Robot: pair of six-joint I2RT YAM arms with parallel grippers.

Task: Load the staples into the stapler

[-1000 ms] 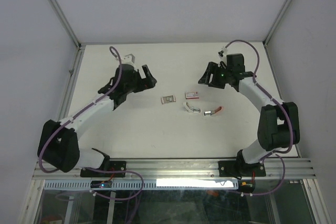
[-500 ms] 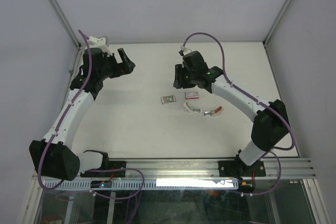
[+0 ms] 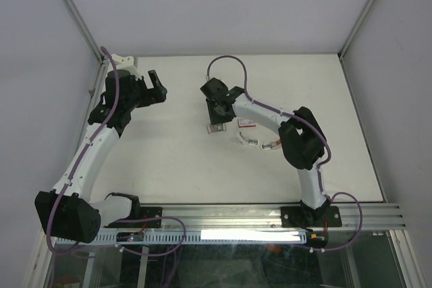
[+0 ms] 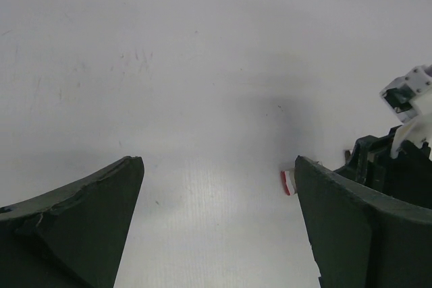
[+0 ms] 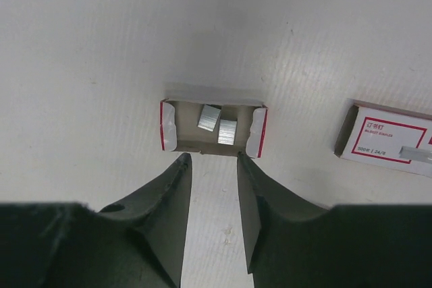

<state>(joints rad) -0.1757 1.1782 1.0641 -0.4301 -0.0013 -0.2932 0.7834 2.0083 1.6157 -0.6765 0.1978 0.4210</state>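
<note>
Right fingers (image 5: 169,193) are hovering narrowly apart, w/ nothing between them, at the near wall of the small greyish card tray w/ red-and-white end flaps (image 5: 182,131) on the white worktop (image 3: 182,160). Two short silvery strips of staples (image 5: 227,131) are lying loose and askew inside it, side by side. The red-and-white card sleeve (image 5: 381,138) is resting just beside the tray, and the tiny pink-and-white stapler (image 3: 270,144) is lying nearby, close to the right arm's elbow. Left fingers (image 4: 88,220) are standing wide apart over bare worktop, well off to the side, gripping nothing. The step in hand is prob. picking one strip out of the tray. To do it well, the tips are needing to go a touch further forward, so they are straddling a single strip across its narrow width rather than the tray wall. They should then be dropping straight down and closing gently. The strip looks thin and brittle, so a hard squeeze or a skewed bite is risking a snapped or flipped strip. The tray looks light, so any sideways nudge is likely sending it sliding. The idle left arm could be steadying it.
</note>
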